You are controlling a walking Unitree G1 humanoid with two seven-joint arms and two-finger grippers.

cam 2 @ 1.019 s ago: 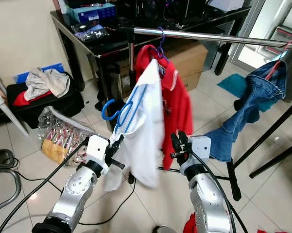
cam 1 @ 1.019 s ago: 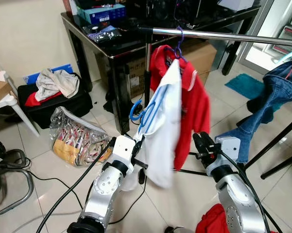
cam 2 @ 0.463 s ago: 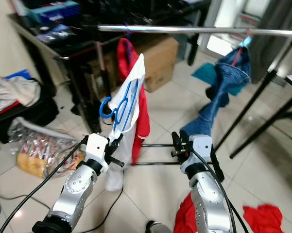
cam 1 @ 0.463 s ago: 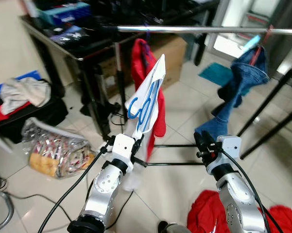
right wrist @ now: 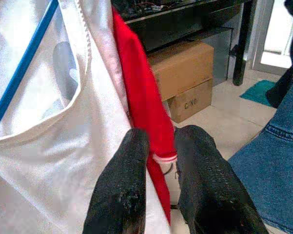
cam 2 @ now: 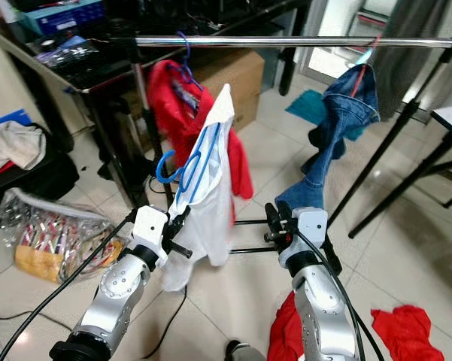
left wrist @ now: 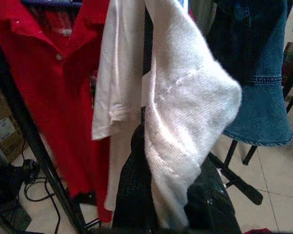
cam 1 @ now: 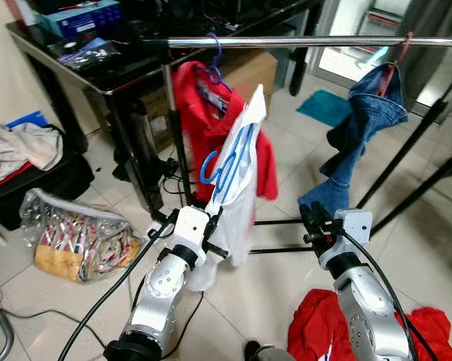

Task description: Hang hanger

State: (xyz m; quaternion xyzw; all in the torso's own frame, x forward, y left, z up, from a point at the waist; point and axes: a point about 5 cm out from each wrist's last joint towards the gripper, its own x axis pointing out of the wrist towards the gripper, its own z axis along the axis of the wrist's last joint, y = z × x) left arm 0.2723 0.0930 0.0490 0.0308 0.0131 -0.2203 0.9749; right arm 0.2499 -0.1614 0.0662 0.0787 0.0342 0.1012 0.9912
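Note:
My left gripper (cam 1: 215,224) is shut on the bottom of a blue hanger (cam 1: 227,161), held on its side with a white shirt (cam 1: 241,197) draped on it. The hanger's hook sits well below the silver rail (cam 1: 323,41) that runs across the top. On that rail hang a red shirt (cam 1: 193,105) on a purple hanger and blue jeans (cam 1: 367,124) further right. In the left wrist view, white cloth (left wrist: 185,112) wraps over a black finger (left wrist: 131,195). My right gripper (cam 1: 310,219) is open and holds nothing, low and to the right of the white shirt.
A black table (cam 1: 98,71) with clutter stands behind the rail's left end, with a cardboard box (cam 2: 233,79) under it. A plastic bag (cam 1: 75,241) and a black bag of clothes (cam 1: 30,154) lie on the left. Red clothes (cam 1: 323,331) lie by my feet. Rack legs (cam 1: 406,188) slant on the right.
The whole picture has shifted as the camera moved, so the rail and red shirt sit differently in view. The left gripper keeps its hold on the hanger; the right arm looks unchanged.

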